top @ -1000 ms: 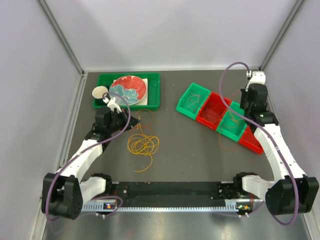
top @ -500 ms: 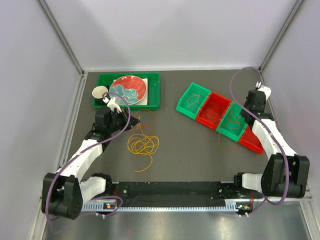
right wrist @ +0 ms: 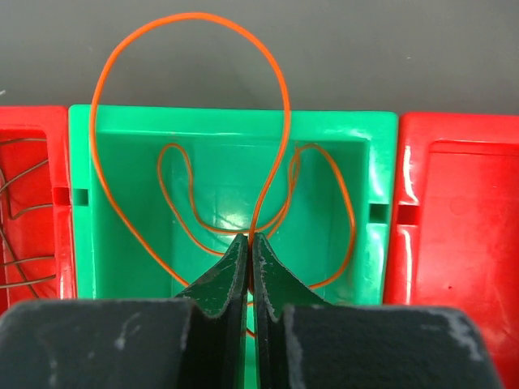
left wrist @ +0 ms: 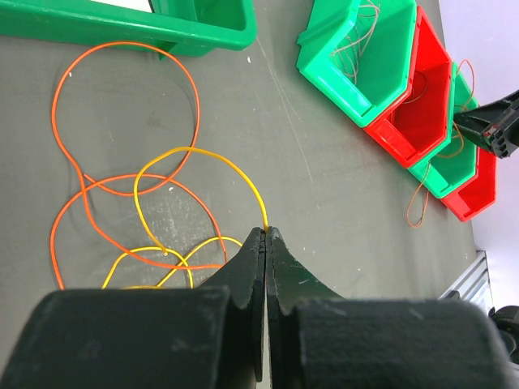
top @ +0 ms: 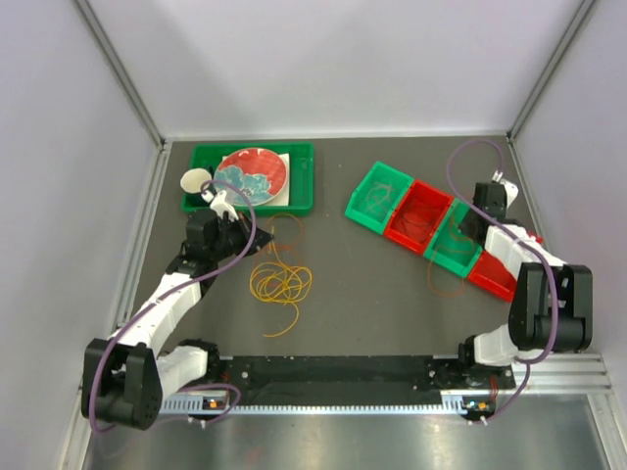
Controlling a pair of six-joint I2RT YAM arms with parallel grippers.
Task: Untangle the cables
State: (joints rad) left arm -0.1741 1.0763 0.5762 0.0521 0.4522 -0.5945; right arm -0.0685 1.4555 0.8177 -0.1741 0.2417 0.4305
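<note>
A tangle of yellow and orange cables (top: 279, 282) lies on the grey table in front of the left arm. My left gripper (top: 245, 243) is shut on a yellow cable (left wrist: 212, 156) at its fingertips (left wrist: 266, 231). An orange cable (left wrist: 122, 49) loops beside and under the yellow one. My right gripper (top: 470, 225) is over the second green bin (right wrist: 219, 121). It is shut on an orange cable (right wrist: 195, 18) at the tips (right wrist: 250, 237). That cable's loop reaches over the bin's far rim. More orange cable lies inside the bin.
A row of green and red bins (top: 419, 215) stands at the right. An orange loop (top: 446, 279) lies on the table beside it. Thin dark wires (right wrist: 24, 211) lie in the neighbouring red bin. A green tray (top: 299, 181) holding a plate stands at the back left.
My right arm has folded back, its elbow swinging away from the near right. Its gripper has come a little nearer over the second green bin. The left arm has not moved.
</note>
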